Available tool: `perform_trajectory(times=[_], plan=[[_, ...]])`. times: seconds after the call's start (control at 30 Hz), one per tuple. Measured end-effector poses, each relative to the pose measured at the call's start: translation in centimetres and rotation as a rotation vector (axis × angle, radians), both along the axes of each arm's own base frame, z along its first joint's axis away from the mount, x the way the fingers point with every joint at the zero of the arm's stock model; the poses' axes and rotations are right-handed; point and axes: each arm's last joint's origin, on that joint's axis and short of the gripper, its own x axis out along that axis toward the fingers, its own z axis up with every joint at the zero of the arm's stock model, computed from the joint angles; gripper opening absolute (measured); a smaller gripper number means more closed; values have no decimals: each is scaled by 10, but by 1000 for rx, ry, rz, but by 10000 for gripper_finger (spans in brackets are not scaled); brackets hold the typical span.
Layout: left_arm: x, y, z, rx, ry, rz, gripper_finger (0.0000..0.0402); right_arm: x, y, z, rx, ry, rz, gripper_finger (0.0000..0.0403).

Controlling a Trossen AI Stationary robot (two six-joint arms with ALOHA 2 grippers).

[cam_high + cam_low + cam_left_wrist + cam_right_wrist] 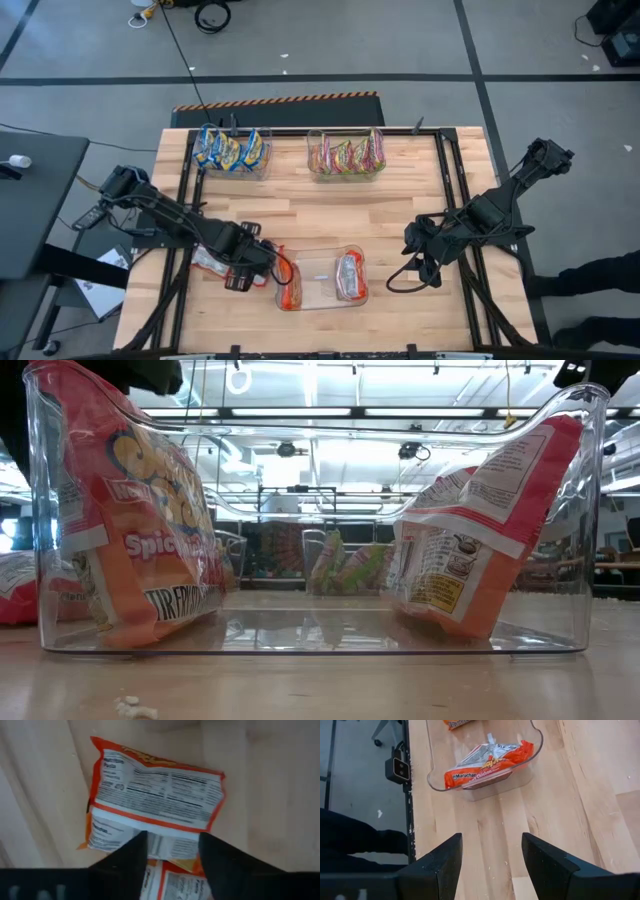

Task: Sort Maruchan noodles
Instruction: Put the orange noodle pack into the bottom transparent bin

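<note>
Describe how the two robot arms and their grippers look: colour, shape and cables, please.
Both arms are dark, jointed and slim. The left arm and right arm carry black cables. The left gripper and right gripper each have two flat black fingers tapering toward the tips. No markings are visible.

A wooden table [400, 215] carries three clear bins: one [320, 290] at the near edge, two at the far edge, left [232, 168] and right [345, 175].

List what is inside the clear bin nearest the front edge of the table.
The front clear bin holds two orange packets: one leaning at its left end, another at its right end. The floor between them shows bare but for a small white strip; nothing seems hidden underneath.
</note>
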Motion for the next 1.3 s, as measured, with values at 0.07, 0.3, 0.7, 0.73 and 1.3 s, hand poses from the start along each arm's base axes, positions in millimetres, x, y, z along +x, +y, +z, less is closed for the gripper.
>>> perform_trajectory(times=[0.07,0.3,0.7,0.73,1.3], plan=[[-1,2,-8,4,2,-2,209,0,0,0,0,0,-4,210],[-7,11,-46,12,-14,-87,285,0,0,0,14,4,-23,210],[-11,15,-71,22,-110,-67,241,0,0,0,30,10,-45,210],[-11,15,-71,22,-109,-66,221,0,0,0,30,10,-45,210],[-15,30,-11,132,-11,39,11,0,0,0,26,8,-38,210]])
